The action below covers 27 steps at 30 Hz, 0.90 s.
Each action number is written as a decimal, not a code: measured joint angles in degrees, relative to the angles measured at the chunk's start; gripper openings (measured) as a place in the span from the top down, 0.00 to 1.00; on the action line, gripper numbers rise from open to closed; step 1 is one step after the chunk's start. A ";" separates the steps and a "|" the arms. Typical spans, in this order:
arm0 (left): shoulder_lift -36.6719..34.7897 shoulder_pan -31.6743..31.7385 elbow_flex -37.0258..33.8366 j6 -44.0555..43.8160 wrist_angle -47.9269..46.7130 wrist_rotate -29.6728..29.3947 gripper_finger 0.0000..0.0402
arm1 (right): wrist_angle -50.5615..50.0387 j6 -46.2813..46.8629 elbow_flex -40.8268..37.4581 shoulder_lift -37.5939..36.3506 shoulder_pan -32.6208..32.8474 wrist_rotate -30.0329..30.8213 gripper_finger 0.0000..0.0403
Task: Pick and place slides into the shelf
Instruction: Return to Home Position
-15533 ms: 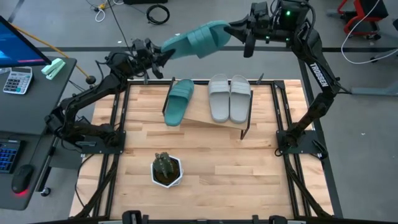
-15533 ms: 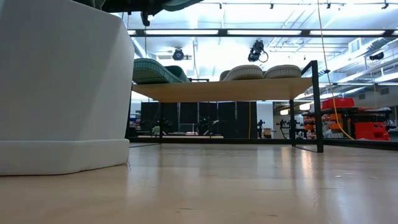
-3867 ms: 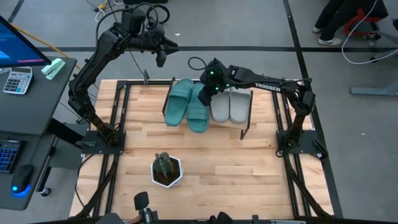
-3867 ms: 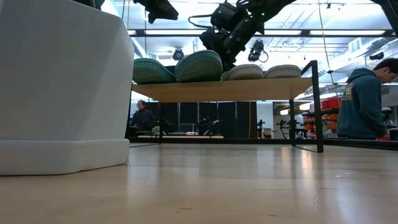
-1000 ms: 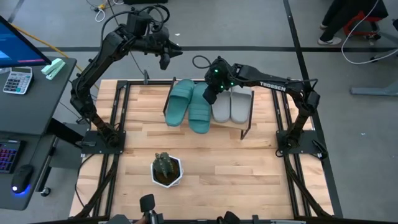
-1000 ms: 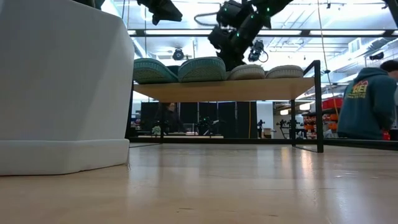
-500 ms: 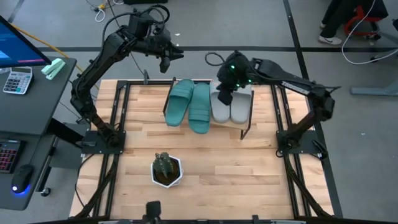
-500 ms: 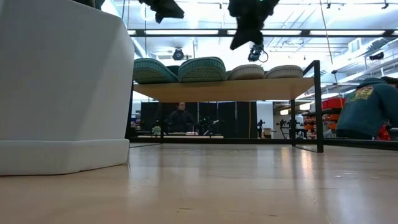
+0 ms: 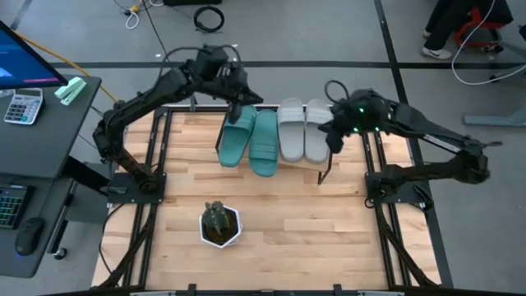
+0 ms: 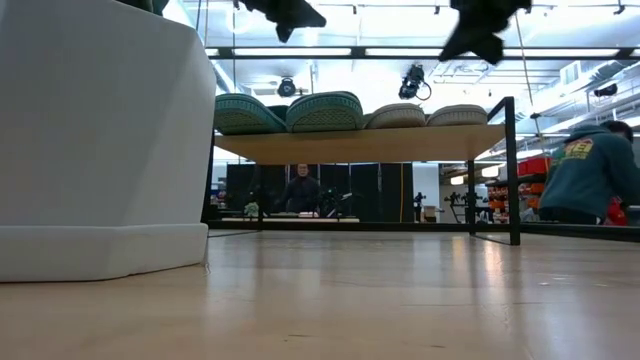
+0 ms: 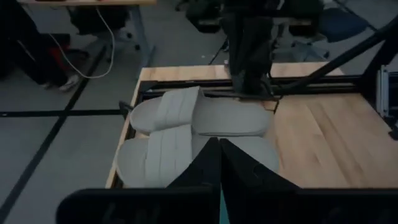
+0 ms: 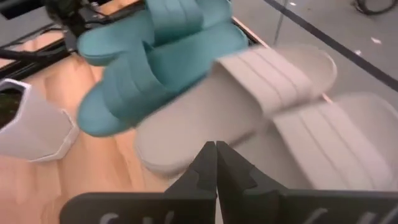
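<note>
Four slides lie side by side, soles down, on the shelf (image 10: 360, 145): a teal pair (image 9: 251, 138) on its left half and a grey-white pair (image 9: 303, 130) on its right half. My left gripper (image 9: 239, 111) hovers shut above the far end of the leftmost teal slide (image 9: 237, 136), touching nothing. My right gripper (image 9: 332, 141) hangs shut above the shelf's right end, over the outer grey slide (image 9: 317, 130), also touching nothing. The right wrist view looks over the grey slides (image 12: 261, 106) toward the teal ones (image 12: 161, 50).
A small plant in a white pot (image 9: 220, 224) stands near the table's front edge and fills the left of the low view (image 10: 100, 140). Black frame rails (image 9: 156, 156) run along the table's sides. People (image 10: 585, 170) move in the room behind.
My right gripper has come down and drawn away from the teal slides, travelling toward the table's front edge, to above the outer grey slide. My left gripper has come from beyond the far edge toward the shelf and down, over the leftmost teal slide. One teal slide, held aloft before, now lies on the shelf beside the other; the other slides have stayed in place.
</note>
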 joint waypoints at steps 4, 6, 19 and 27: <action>-4.18 -3.05 -8.96 -7.11 16.76 -4.47 0.99 | 1.54 4.04 -6.33 -6.24 -0.15 1.23 1.00; -7.13 -4.03 -15.59 -11.77 27.89 -7.61 0.99 | 1.78 5.31 -8.84 -8.42 -0.15 1.10 1.00; -26.38 -7.96 -48.43 -21.84 57.73 -29.39 1.00 | 5.99 5.64 -10.93 -7.15 -0.15 -7.04 1.00; -34.88 -15.40 -62.25 -21.85 65.81 -46.30 1.00 | 6.61 5.60 -10.93 -3.35 -0.15 -11.90 1.00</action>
